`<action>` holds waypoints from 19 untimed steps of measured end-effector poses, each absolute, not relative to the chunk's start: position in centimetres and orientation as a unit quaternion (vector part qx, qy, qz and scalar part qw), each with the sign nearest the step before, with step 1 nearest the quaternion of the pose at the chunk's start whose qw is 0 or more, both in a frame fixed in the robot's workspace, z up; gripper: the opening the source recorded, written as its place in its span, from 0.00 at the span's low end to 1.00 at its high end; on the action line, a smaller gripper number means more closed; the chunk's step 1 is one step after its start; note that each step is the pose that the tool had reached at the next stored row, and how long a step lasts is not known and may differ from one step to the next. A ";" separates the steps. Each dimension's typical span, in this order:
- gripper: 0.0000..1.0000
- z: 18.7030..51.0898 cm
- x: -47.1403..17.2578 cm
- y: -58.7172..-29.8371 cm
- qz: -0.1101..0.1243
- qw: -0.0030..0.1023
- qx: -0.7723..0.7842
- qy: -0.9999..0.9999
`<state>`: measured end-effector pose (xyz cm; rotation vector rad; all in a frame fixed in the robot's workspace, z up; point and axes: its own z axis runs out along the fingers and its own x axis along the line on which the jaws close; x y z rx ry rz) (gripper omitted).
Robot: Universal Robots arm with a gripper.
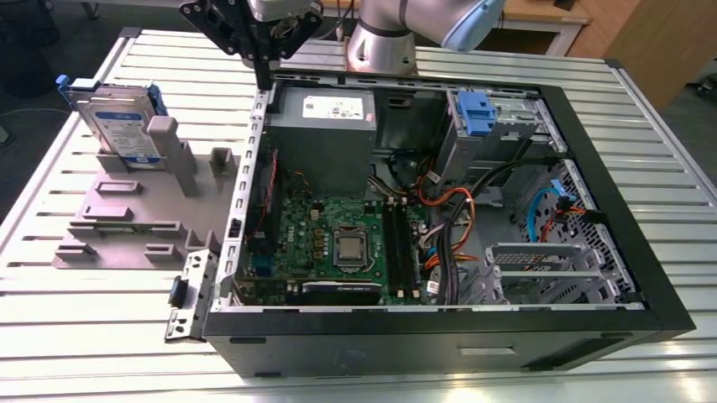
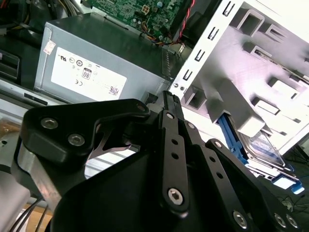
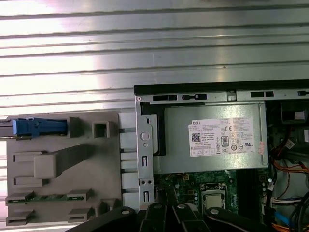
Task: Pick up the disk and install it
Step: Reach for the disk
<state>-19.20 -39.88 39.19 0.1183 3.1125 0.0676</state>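
Your tool [image 1: 264, 77] hangs narrow and empty over the case [image 1: 670, 312] edge. The disk [image 1: 117, 126] stands upright in the grey holder [image 1: 123, 225] on the table [image 1: 67, 336], unpicked; picking and installing remain.

Slatted table [image 1: 627, 109]: computer case [image 1: 448, 357], grey fixture [image 1: 123, 227].

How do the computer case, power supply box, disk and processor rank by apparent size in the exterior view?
Largest to smallest:
1. computer case, by far
2. power supply box
3. disk, standing upright in the grey holder
4. processor, clearly smallest
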 end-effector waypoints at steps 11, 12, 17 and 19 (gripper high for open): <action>0.11 39.2 -19.7 -39.9 0.022 0.013 0.038 0.999; 0.11 39.2 -19.7 -39.9 0.022 0.013 0.038 0.999; 0.11 39.1 -19.8 -39.9 0.022 0.012 0.038 0.999; 0.11 39.1 -19.8 -39.9 0.022 0.012 0.038 0.999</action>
